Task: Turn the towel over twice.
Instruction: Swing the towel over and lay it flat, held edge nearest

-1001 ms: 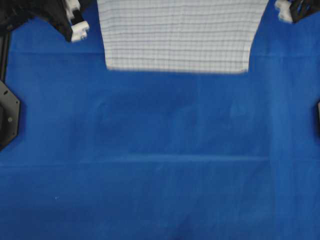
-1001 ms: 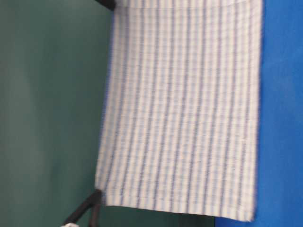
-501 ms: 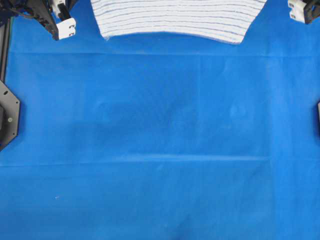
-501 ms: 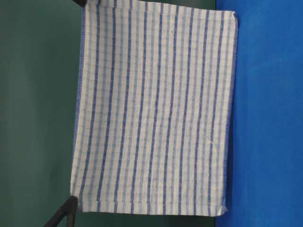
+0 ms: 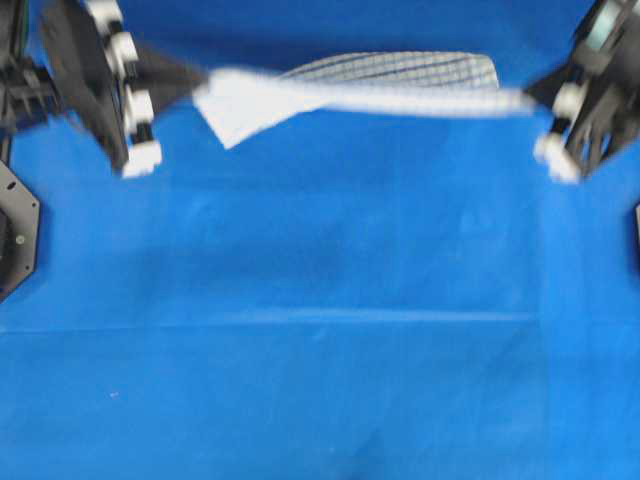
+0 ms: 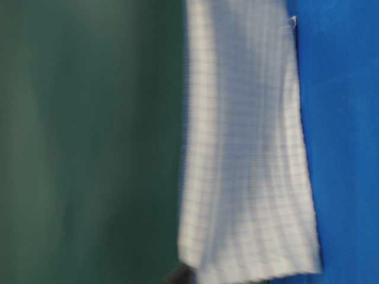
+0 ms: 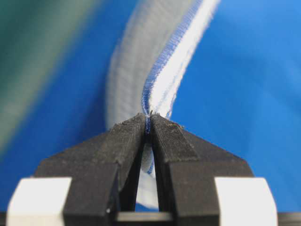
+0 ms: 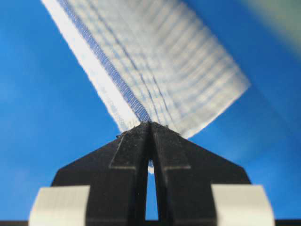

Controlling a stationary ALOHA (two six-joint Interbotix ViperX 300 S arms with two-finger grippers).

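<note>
The towel [image 5: 380, 85], white with thin blue stripes, is held up taut between my two grippers above the far part of the table, blurred by motion. My left gripper [image 5: 200, 80] is shut on its left corner. My right gripper [image 5: 530, 97] is shut on its right corner. In the left wrist view the black fingertips [image 7: 149, 117] pinch the towel's blue hem [image 7: 174, 61]. In the right wrist view the jaws [image 8: 150, 125] clamp the hemmed edge of the towel [image 8: 164, 70]. At table level the towel [image 6: 243, 148] hangs with its lower edge near the table top.
A plain blue cloth [image 5: 320, 330] covers the whole table. A black mount [image 5: 15, 230] sits at the left edge. A green wall [image 6: 89, 142] stands behind the table.
Both grippers have come in from the far edge toward the table's middle, carrying the towel with them. The towel has swung from hanging flat to a stretched, twisted band.
</note>
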